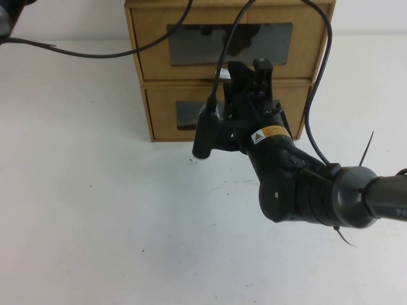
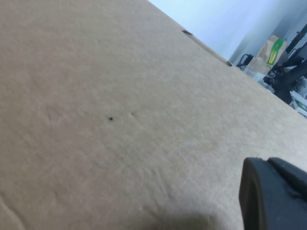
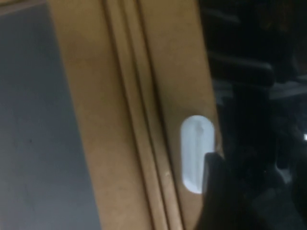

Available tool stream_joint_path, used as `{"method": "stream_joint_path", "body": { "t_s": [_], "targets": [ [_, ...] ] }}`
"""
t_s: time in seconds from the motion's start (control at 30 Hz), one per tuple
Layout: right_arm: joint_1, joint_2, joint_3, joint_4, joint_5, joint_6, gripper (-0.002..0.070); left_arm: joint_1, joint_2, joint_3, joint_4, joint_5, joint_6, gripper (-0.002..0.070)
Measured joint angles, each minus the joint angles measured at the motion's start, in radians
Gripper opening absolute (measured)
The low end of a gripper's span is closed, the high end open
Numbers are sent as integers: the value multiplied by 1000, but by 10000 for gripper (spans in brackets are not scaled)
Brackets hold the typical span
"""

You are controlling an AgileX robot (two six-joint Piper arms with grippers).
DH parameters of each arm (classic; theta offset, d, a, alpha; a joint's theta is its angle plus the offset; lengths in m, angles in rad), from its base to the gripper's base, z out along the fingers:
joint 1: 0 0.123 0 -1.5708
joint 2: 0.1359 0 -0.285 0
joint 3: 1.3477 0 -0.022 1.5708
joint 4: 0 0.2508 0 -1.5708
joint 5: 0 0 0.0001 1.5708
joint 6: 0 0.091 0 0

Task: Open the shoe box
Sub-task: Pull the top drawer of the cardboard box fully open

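Two dark fingers of your right gripper (image 1: 250,65) stand parted against the front of the shoe box (image 1: 152,60), closed on nothing that I can see. In the right wrist view one finger (image 3: 223,191) sits just beside a white oval cut-out (image 3: 196,153) in the cardboard. It overlaps the edge of the cut-out but is not clearly hooked into it. Ridged seam lines run alongside the cut-out, and a grey window (image 3: 38,124) lies beyond them. From above, the box reads as two stacked drawers at the far side of the white table (image 1: 95,222). You cannot tell which drawer the cut-out belongs to.

Your left gripper (image 2: 273,196) hovers close to the bare table top. Whether it is released or clenched cannot be told, nor whether it touches the table.

Three things could go wrong, I'd judge. If the finger misses the cut-out, closing will only pinch or dent the card. If you pull with nothing bracing the stack, it may slide toward you instead of the drawer opening, and the upper drawer could shift off. The cables (image 1: 318,76) draped over the box may also snag when the arm backs away.
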Motion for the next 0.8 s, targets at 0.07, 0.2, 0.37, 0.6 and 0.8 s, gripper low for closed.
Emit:
{"method": "stream_joint_path", "body": {
  "t_s": [0.07, 0.2, 0.37, 0.6, 0.8],
  "targets": [
    [0, 0, 0, -7, 7, 0, 260, 0, 0, 0, 0, 0, 0, -6],
    [0, 0, 0, -29, 30, 0, 225, 0, 0, 0, 0, 0, 0, -6],
    [-2, 11, -2, -48, 47, 0, 215, 0, 0, 0, 0, 0, 0, -6],
    [-24, 33, -6, -92, 57, 0, 215, 0, 0, 0, 0, 0, 1, -6],
    [-31, 42, -6, -108, 39, 0, 215, 0, 0, 0, 0, 0, 1, -6]
  ]
}}
